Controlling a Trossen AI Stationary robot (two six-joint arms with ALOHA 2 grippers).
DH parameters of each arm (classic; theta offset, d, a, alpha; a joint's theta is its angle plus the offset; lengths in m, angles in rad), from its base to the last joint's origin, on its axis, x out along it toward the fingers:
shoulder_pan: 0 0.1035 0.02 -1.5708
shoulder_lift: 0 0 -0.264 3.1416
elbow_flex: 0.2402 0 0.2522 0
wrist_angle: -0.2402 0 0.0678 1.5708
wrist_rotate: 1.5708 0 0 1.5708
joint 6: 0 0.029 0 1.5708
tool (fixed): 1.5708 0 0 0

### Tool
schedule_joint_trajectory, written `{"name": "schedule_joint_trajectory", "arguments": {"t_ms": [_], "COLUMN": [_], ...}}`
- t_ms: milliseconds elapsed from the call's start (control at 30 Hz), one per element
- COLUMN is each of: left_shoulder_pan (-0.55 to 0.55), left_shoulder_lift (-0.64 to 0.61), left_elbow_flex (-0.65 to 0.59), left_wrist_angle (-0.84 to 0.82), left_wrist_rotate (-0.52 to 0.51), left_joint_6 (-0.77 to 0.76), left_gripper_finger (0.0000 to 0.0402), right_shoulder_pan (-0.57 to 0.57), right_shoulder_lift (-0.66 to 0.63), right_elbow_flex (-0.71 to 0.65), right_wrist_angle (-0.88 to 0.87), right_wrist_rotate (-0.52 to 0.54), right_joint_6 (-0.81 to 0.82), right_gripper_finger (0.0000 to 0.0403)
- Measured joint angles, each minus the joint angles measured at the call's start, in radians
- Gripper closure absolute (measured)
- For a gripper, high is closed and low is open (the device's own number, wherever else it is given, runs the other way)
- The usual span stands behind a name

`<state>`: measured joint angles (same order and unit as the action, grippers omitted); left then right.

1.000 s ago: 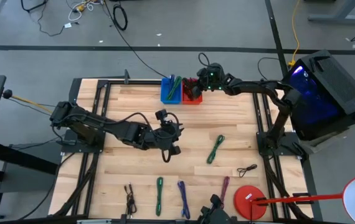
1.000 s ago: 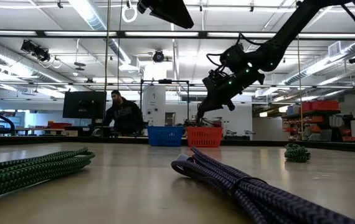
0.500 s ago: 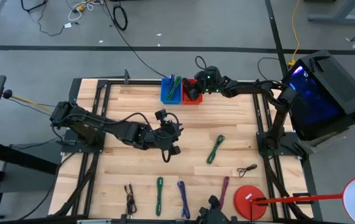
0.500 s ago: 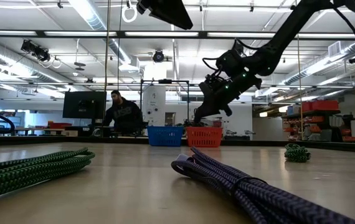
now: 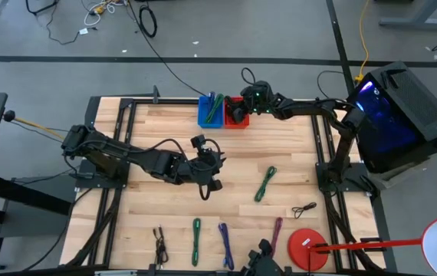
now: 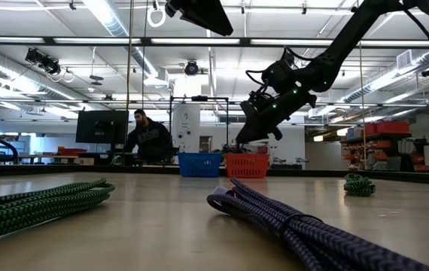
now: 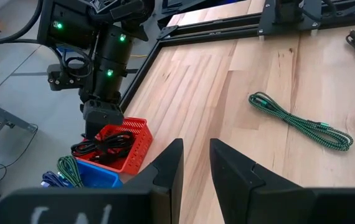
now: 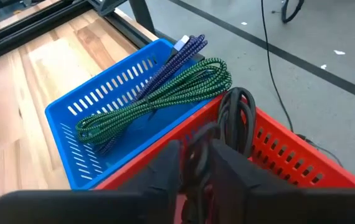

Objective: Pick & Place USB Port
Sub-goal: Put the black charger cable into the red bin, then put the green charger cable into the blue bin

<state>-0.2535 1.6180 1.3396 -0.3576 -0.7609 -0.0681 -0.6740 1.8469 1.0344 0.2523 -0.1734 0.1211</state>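
From straight above, the right gripper hangs right over the small red plastic basket at the far edge of the wooden slat table, with the blue plastic basket touching it on one side. The left gripper hovers mid-table, well apart from the baskets. There's also a loose green braided cable, a small black cable, a row of cables along the near edge and a red round disc. At table level, a purple braided cable and a green bundle fill the foreground, so you only see the basket fronts past them. The right gripper sits just above the red one, and a person is in the room behind. In the left wrist view, that gripper's jaws stand a little apart, with only bare wood between them. In the right wrist view, the black USB cable loops up from the red basket and runs in front of the gripper. I honestly can't tell whether it's pinched or let go. A green cable and a purple one lie in the blue basket.
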Motion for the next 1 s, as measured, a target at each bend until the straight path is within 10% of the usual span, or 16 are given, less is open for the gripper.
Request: {"name": "schedule_joint_trajectory", "arguments": {"t_ms": [600,1000], "left_shoulder_pan": [0.000,0.000], "left_shoulder_lift": [0.000,0.000], "left_elbow_flex": [0.000,0.000], "left_wrist_angle": [-0.015,-0.049], "left_wrist_rotate": [0.032,0.051], "left_joint_6": [-0.027,-0.045], "left_gripper_finger": [0.0319,0.0319], "right_shoulder_pan": [-0.032,-0.042], "right_shoulder_lift": [0.000,-0.012], "right_elbow_flex": [-0.001,-0.001], "right_wrist_angle": [0.070,0.031], "right_wrist_rotate": [0.142,-0.042], "right_joint_6": [0.052,0.031], "right_gripper_finger": [0.0232,0.0234]}}
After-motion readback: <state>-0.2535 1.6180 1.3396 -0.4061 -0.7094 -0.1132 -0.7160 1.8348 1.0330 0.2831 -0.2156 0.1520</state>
